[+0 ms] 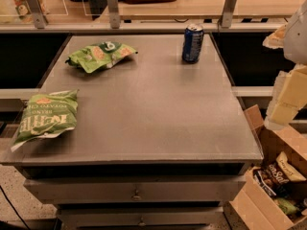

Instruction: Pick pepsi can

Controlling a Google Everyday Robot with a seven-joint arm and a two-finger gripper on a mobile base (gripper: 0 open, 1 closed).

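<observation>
The pepsi can (pixel 193 43) is dark blue with a silver top rim. It stands upright at the far right of the grey table top (pixel 148 109). My gripper (pixel 284 102) shows as pale yellow and white parts at the right edge of the view. It is off the table's right side, well to the right of the can and nearer to me, not touching it.
A green chip bag (pixel 100 55) lies at the far left of the table. Another green bag (pixel 45 116) lies at the near left edge. An open cardboard box (pixel 273 186) of snacks sits on the floor at the right. A counter with posts runs behind the table.
</observation>
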